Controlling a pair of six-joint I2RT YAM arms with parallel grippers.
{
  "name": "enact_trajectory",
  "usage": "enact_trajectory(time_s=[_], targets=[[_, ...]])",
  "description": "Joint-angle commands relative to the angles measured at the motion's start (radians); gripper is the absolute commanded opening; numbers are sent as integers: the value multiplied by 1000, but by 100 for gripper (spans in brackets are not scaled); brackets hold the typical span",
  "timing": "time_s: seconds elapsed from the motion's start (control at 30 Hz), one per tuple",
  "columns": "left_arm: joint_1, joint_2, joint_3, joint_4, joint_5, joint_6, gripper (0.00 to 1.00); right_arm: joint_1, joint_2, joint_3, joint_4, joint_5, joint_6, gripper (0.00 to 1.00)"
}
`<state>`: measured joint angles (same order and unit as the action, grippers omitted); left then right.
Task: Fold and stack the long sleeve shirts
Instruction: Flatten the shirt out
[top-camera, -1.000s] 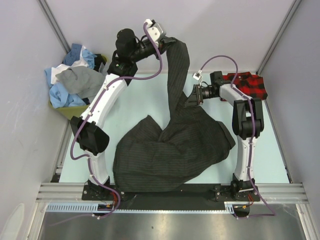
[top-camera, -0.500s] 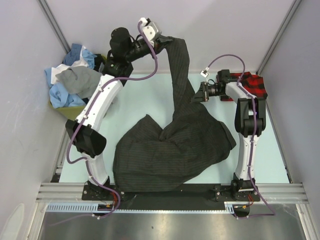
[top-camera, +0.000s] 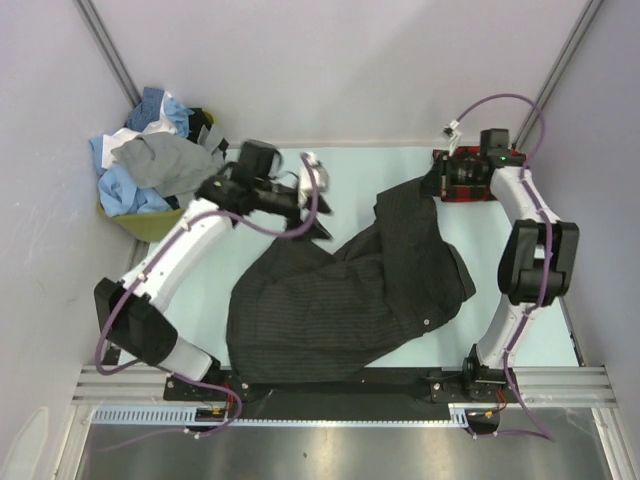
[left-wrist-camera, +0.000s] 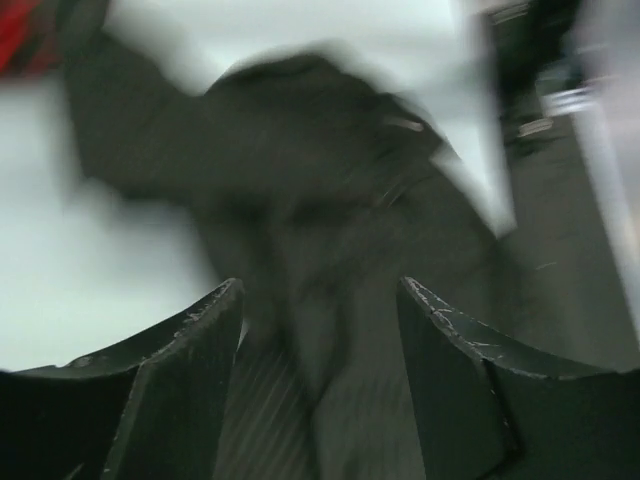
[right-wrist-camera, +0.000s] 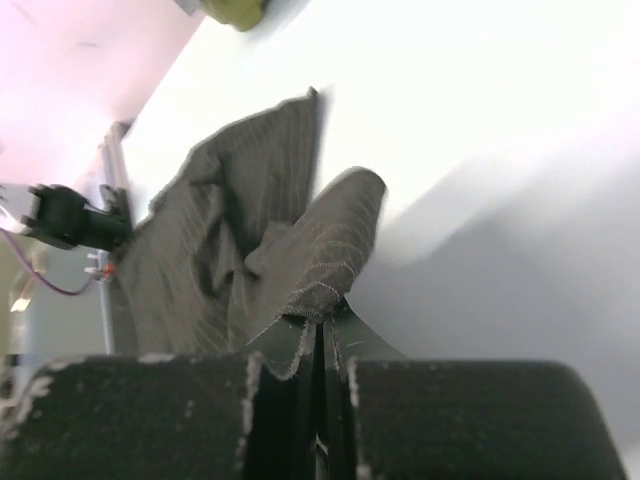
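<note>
1 charcoal shirt (top-camera: 340, 300) | L end effector (left-wrist-camera: 320, 300) spread, empty, raised | R end effector (right-wrist-camera: 322, 335) far-right, pinching edge

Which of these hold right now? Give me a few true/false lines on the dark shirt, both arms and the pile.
1. The right gripper has its jaws shut on an edge of the charcoal shirt. True.
2. The left gripper is holding a sleeve of the charcoal shirt up in the air. False: its jaws stand open with nothing between them.
3. The charcoal shirt is folded into a neat rectangle. False: it lies crumpled and spread out on the table.
4. A pile of blue, white and grey shirts sits at the far left corner, apart from the charcoal shirt. True.
</note>
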<state>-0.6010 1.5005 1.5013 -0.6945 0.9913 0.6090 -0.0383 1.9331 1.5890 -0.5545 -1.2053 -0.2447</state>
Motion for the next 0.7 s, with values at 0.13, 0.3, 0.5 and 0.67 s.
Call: enact_trajectory(time_s=[0.13,0.3,0.5,0.67], targets=[[288,167,-64,-22,-351,184,65,-31,-241,-57,-295,121,-367,0],[288,349,23,48,-477,135,65,-31,-287,-46,-483,214,-545,0],[257,596,340,-133,-508,337,60,-28,-330,-107,-555,283,-611,0],[251,740,542,-413,-534,498,56,-29,-385,-147,-549,294,-594,0]])
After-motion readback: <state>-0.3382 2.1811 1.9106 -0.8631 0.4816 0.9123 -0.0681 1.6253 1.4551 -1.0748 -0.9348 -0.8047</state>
